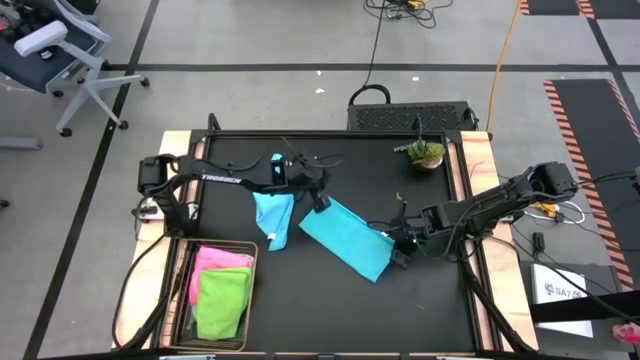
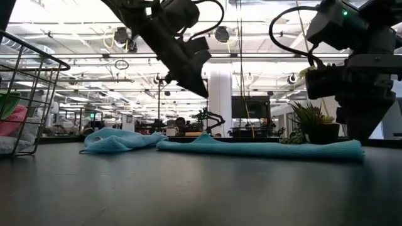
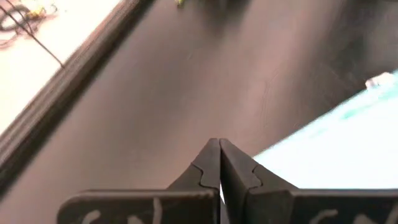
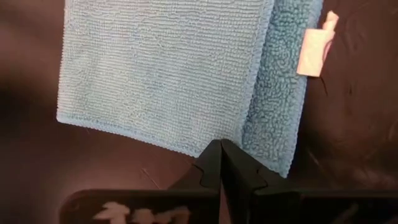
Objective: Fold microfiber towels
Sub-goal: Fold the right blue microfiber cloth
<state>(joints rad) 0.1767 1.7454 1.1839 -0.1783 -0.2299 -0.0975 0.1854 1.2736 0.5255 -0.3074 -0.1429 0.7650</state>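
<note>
My right end effector (image 1: 400,255) is closed and empty at the teal towel's (image 1: 345,238) edge mid-worktop (image 1: 430,300); my left end effector (image 1: 322,203), closed and empty, hangs above it.

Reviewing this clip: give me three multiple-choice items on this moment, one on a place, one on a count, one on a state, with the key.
1. Where do the pink towel and lime green towel lie? A in the wire basket; B beside the potted plant; C on the floor.
2. How many blue towels lie on the black table? A one; B two; C four.
3. The right gripper is: A open wide; B holding the plant; C shut, empty.

Key: 1 A, both sit inside the mesh. 2 B, the crumpled light blue towel and the flat teal towel. 3 C, its fingers meet with nothing between.
</note>
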